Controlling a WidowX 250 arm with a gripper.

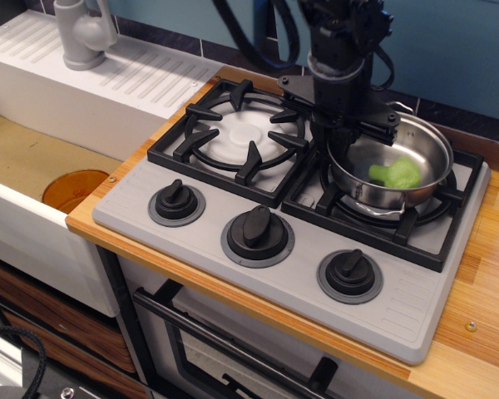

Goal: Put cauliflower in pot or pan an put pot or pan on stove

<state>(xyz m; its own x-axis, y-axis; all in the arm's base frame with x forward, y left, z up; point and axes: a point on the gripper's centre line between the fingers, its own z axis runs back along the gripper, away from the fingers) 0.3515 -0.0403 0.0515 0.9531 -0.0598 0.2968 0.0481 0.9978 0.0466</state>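
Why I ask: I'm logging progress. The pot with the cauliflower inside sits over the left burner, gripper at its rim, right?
Not quite. In observation.image the pot holding the cauliflower is over the right burner; the gripper is at its rim.

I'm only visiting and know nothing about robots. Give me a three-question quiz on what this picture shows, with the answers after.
1. True or false: the cauliflower lies inside the pot.
2. Which burner is the pot over? A) the left one B) the right one C) neither, it stands on the wooden counter
3. Fill in: the stove has ___ black knobs along its front.

Key
1. True. The green piece sits in the steel bowl.
2. B. The pot is over the right grate, and the end effector is at its left rim. The left grate is bare.
3. Three.
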